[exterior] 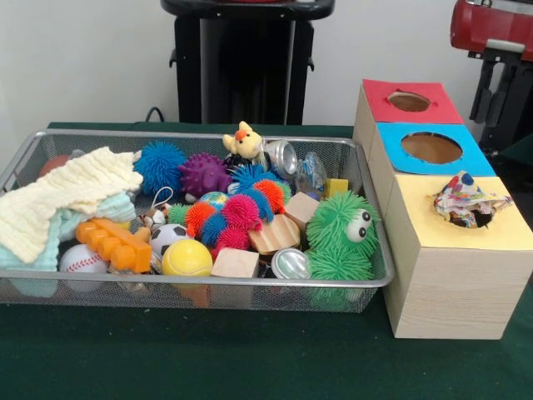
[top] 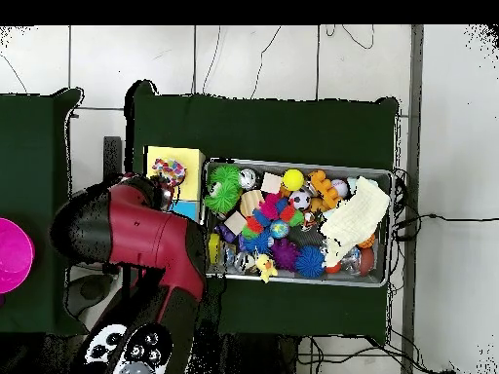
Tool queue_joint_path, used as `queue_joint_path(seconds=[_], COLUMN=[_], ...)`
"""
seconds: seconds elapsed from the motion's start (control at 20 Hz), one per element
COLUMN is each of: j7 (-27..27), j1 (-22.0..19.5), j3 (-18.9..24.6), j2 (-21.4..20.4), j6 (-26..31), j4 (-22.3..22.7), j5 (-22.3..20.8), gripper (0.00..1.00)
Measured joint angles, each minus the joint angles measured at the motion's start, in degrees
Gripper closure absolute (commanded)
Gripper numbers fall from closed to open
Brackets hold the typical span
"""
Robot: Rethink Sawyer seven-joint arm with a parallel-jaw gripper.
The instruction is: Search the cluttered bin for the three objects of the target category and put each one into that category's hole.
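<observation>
The wire mesh bin holds many toys; it also shows in the overhead view. One printed piece lies crumpled in the yellow-topped hole of the nearest wooden box, partly sticking out. It also shows from above. No other printed piece shows in the bin. The arm's red and black end hangs at the top right, behind the boxes and away from the bin. Whether the gripper is open or shut does not show. In the overhead view the red arm covers part of the boxes.
A blue-topped box and a red-topped box stand behind the yellow one. In the bin lie a cream waffle cloth over a mint cloth, spiky balls, a green furry toy, wooden blocks, a baseball and a yellow ball.
</observation>
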Motion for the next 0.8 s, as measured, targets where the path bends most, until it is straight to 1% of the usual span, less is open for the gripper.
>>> queue_joint_path(seconds=[0.6, 0.75, 0.8], j7=[0.0, 0.0, 0.0], j1=[-1.1, -1.6, -1.7], j3=[0.0, 0.0, 0.0], j2=[0.9, 1.9, 2.6], j6=[-0.1, -1.2, -2.6], j4=[-1.6, -1.6, -1.6], j5=[-0.2, -0.4, -0.5], gripper=[1.0, 1.0, 1.0])
